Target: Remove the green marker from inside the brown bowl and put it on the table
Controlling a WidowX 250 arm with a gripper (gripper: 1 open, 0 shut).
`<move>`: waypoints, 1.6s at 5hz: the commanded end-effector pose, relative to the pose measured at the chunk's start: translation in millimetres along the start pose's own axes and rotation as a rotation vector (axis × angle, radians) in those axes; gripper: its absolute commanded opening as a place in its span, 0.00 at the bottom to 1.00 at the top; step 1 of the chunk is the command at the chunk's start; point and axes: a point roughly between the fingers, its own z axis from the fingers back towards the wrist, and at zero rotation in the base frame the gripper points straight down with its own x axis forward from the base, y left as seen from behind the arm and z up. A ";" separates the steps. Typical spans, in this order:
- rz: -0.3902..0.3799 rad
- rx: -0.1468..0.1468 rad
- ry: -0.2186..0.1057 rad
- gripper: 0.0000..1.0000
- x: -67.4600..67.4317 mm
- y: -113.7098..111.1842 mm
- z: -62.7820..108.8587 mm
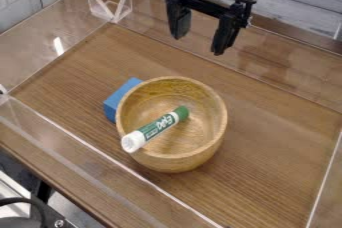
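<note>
The brown bowl (171,122) sits on the table (267,102) toward the front centre. Inside it lies the green marker (154,127), slanted, with its white cap end resting near the bowl's front-left rim and its green end toward the middle. My gripper (199,29) hangs above the table at the back, well behind and above the bowl. It points down with its two dark fingers spread apart and nothing between them.
A blue rectangular block (122,96) lies against the bowl's left side. Clear acrylic walls (40,32) border the tabletop on all sides, with a small clear bracket (107,10) at the back left.
</note>
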 end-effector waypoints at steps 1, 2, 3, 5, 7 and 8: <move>-0.005 0.001 -0.001 1.00 -8.1 -0.8 -6.1; -0.032 0.003 -0.024 1.00 -25.0 -1.6 -15.5; -0.050 0.005 -0.054 1.00 -39.4 0.6 -18.7; -0.067 0.003 -0.067 1.00 -43.8 1.9 -36.7; -0.075 -0.007 -0.080 1.00 -46.0 3.3 -54.9; -0.081 -0.016 -0.092 1.00 -46.4 4.2 -64.0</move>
